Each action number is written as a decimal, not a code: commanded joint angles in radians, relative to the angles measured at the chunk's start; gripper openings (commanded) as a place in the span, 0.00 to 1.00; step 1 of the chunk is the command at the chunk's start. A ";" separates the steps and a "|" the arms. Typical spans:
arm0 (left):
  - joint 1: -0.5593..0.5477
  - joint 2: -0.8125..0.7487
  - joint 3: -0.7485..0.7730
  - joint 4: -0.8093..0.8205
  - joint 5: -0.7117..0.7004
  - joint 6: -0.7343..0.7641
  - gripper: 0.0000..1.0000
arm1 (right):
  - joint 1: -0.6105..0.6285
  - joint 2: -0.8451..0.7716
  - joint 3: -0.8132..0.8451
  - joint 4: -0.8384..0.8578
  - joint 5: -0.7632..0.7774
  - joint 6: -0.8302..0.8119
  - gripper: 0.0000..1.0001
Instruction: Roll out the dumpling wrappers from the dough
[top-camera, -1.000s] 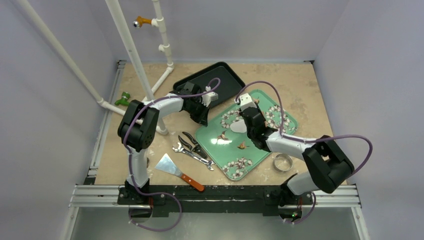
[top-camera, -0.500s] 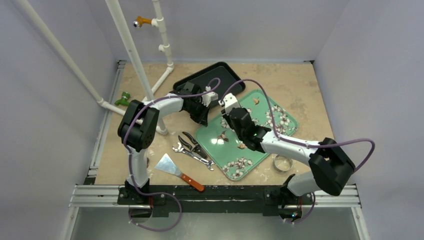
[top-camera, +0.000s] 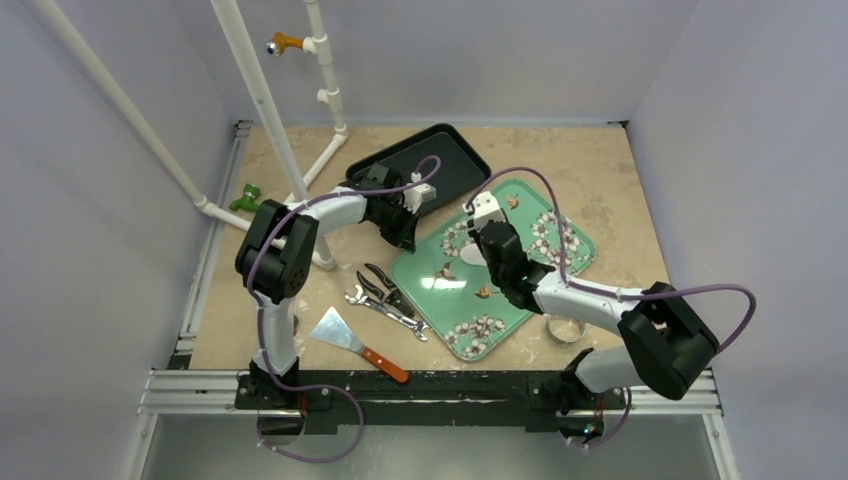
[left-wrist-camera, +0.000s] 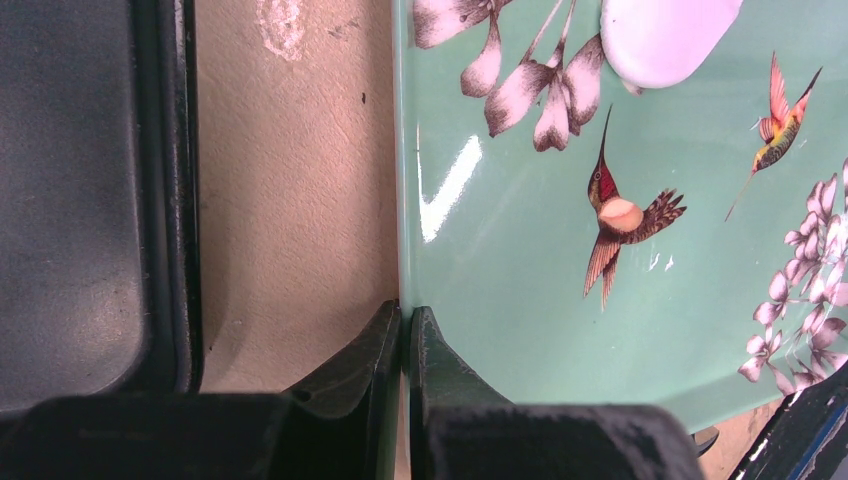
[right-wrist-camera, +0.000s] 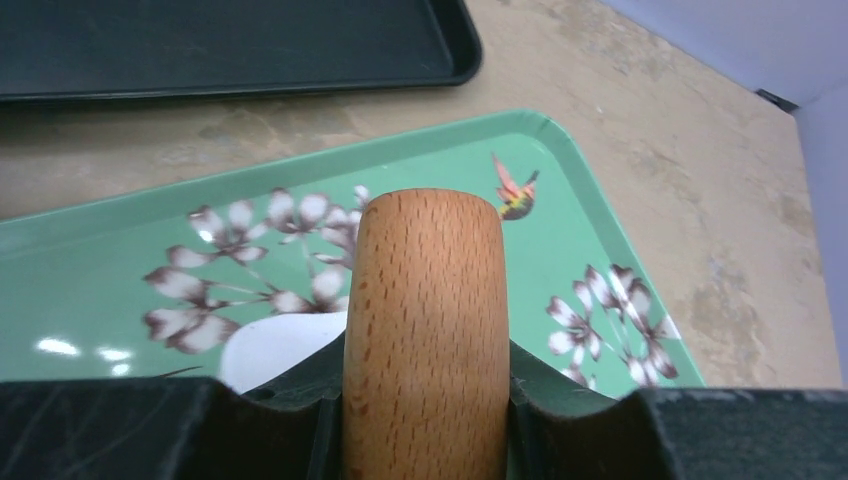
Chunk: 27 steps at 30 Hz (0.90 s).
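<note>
A thin white dumpling wrapper (top-camera: 471, 255) (left-wrist-camera: 665, 35) (right-wrist-camera: 275, 350) lies on the green flower-printed tray (top-camera: 450, 300) (left-wrist-camera: 500, 300) (right-wrist-camera: 90, 290). My right gripper (top-camera: 497, 243) (right-wrist-camera: 425, 375) is shut on a wooden rolling pin (right-wrist-camera: 425, 290), which stands just right of the wrapper and over its edge. The top view hides the pin under the gripper. My left gripper (top-camera: 405, 232) (left-wrist-camera: 405, 318) is shut on the tray's left rim, one finger outside and one inside.
A black tray (top-camera: 420, 165) lies behind the green one. Pliers (top-camera: 383, 285), a wrench (top-camera: 385, 310) and an orange-handled scraper (top-camera: 355, 342) lie to its left front. A metal ring (top-camera: 564, 324) sits at its right front. White pipes (top-camera: 262, 100) rise at back left.
My right gripper swung left across the tray with the rolling pin, covering the wrapper, then came back right, and the wrapper shows again. The left gripper has not moved.
</note>
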 joint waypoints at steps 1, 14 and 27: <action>0.019 0.001 0.010 0.003 -0.008 0.017 0.00 | -0.067 0.007 -0.077 -0.103 0.065 0.000 0.00; 0.018 0.002 0.008 0.004 -0.008 0.019 0.00 | -0.102 -0.172 0.064 -0.231 -0.026 -0.066 0.00; 0.019 0.002 0.009 0.005 -0.006 0.019 0.00 | 0.074 0.072 0.134 -0.076 -0.156 -0.052 0.00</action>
